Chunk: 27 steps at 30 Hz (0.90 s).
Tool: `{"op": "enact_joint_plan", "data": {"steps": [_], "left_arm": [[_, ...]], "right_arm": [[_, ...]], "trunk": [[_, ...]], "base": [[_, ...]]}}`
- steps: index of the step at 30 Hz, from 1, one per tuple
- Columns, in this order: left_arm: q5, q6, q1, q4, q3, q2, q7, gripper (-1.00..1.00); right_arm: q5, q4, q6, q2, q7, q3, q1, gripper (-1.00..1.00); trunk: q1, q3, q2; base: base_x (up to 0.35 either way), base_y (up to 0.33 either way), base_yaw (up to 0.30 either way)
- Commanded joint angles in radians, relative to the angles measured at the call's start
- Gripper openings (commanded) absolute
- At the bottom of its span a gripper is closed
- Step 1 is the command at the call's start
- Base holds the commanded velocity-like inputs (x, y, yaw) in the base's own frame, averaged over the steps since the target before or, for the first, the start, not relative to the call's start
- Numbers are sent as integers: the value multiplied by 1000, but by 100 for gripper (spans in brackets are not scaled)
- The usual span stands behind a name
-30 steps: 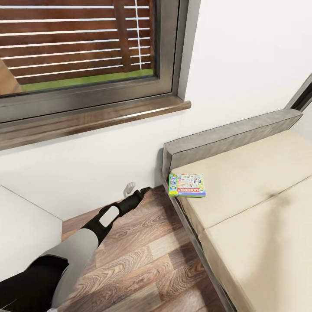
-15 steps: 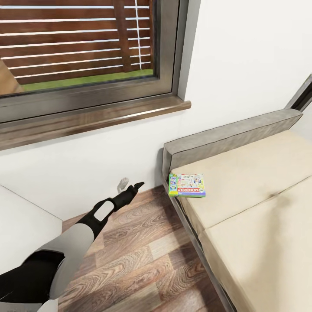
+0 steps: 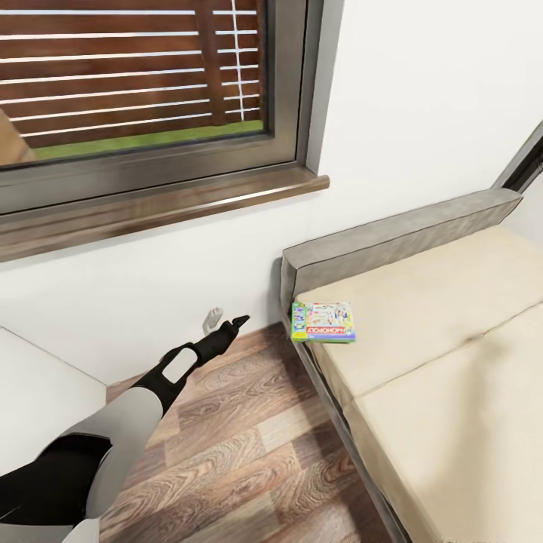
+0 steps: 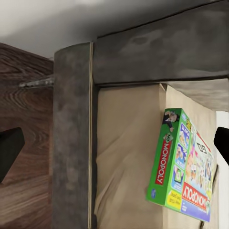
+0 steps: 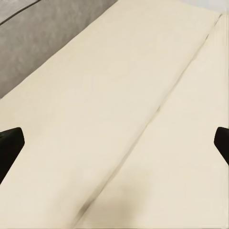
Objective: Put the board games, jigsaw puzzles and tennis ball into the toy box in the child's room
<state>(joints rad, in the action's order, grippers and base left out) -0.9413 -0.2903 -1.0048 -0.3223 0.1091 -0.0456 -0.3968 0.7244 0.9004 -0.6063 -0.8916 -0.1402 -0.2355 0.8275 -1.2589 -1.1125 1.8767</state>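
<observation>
A green-edged white Monopoly board game (image 3: 324,322) lies flat on the bed (image 3: 452,339), at the corner beside the grey headboard (image 3: 392,241). My left arm reaches over the floor toward the wall, and its left gripper (image 3: 227,320) hangs open and empty, a short way left of the box and apart from it. In the left wrist view the Monopoly box (image 4: 183,164) sits on the beige sheet by the bed's grey corner frame (image 4: 71,138), with the left gripper (image 4: 114,145) spread wide. The right gripper (image 5: 114,143) is open over the bare beige sheet (image 5: 119,86).
A white wall with a dark-framed window (image 3: 151,98) and a wooden sill (image 3: 166,204) stands behind the bed. Wood-plank floor (image 3: 249,452) runs between the bed frame and a white surface (image 3: 30,392) at the left. Another dark window frame (image 3: 524,162) shows at the right.
My left arm has lifted and swung a little left, away from the bed corner. The view has shifted slightly. The Monopoly box has not moved.
</observation>
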Motion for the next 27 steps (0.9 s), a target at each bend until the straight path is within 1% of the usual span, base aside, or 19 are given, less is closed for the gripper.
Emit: {"op": "enact_joint_plan", "data": {"steps": [1, 11, 27], "left_arm": [[-8, -4, 0, 0, 3, 0, -1, 100], [-7, -4, -1, 0, 3, 1, -1, 100], [-5, -4, -1, 2, 4, 1, 1, 100]], "right_arm": [[-1, 0, -6, 0, -4, -2, 1, 100], [-1, -1, -6, 0, -4, -2, 1, 100], [-2, -1, -6, 0, -4, -2, 1, 100]], "trunk": [[0, -1, 0], [0, -1, 0], [0, -1, 0]], "base": [[0, 0, -127], [0, 0, -206], [0, 0, -268]]}}
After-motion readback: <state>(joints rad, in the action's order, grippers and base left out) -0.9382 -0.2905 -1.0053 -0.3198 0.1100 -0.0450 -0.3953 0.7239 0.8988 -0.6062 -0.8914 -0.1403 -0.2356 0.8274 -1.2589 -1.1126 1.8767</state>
